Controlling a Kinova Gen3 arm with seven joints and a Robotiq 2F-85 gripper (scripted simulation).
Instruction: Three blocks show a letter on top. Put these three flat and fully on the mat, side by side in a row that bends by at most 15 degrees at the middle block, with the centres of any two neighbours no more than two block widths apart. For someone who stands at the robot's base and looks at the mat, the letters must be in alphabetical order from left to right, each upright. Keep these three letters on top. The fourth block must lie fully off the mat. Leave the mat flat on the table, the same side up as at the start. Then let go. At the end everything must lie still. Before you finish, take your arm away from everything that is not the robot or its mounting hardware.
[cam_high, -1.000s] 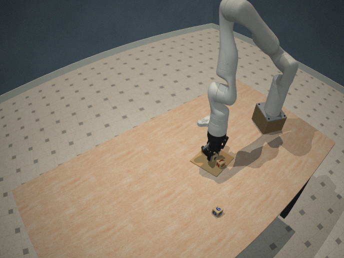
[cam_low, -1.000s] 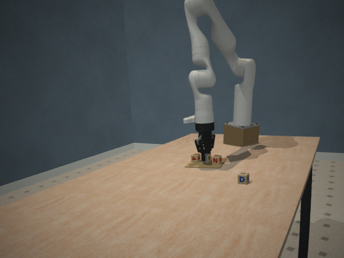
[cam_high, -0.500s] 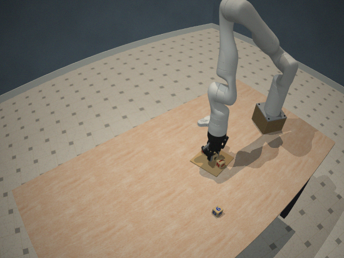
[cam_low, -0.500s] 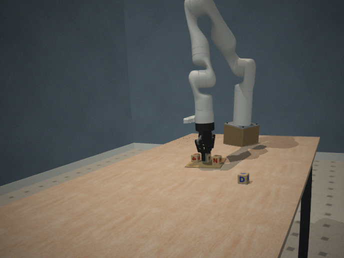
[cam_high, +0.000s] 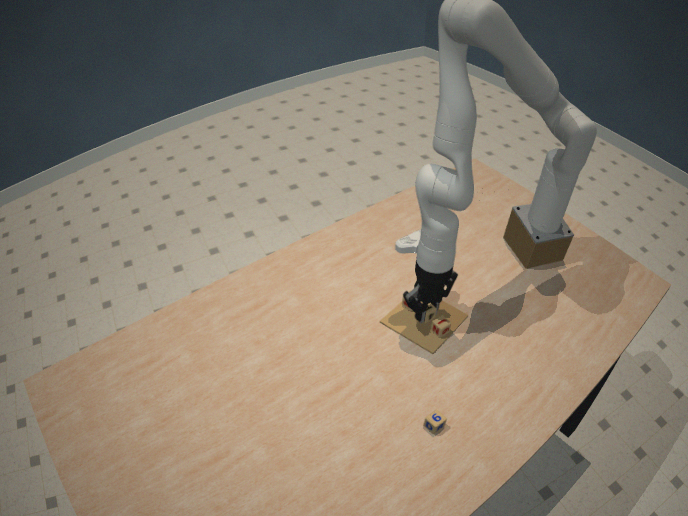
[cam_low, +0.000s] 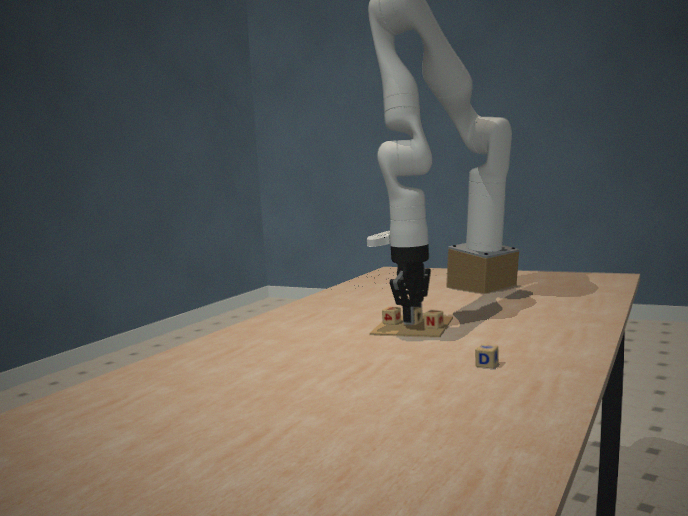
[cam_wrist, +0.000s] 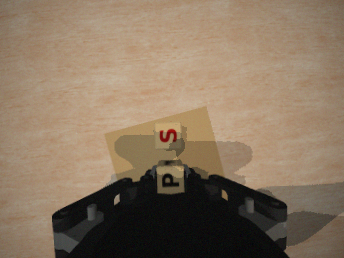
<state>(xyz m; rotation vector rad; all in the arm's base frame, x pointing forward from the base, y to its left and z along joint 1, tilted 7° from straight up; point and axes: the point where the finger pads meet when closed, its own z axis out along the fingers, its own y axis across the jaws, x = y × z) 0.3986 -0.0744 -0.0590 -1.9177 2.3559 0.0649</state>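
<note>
Pale wooden table top (cam_high: 250, 355) carries a thin tan square mat (cam_high: 420, 336) near the arm's brown box pedestal (cam_high: 519, 236). Over the mat, the black two-finger gripper (cam_low: 411, 315) is clamped on a small wooden cube with a black P on top (cam_wrist: 169, 178). At its 12 o'clock in the wrist view sits the red S-topped cube (cam_wrist: 168, 135); a red N-faced cube (cam_low: 432, 318) flanks the gripper opposite it. At the mat's 6 o'clock in the top view, well apart, lies a blue-lettered cube (cam_high: 435, 422).
</note>
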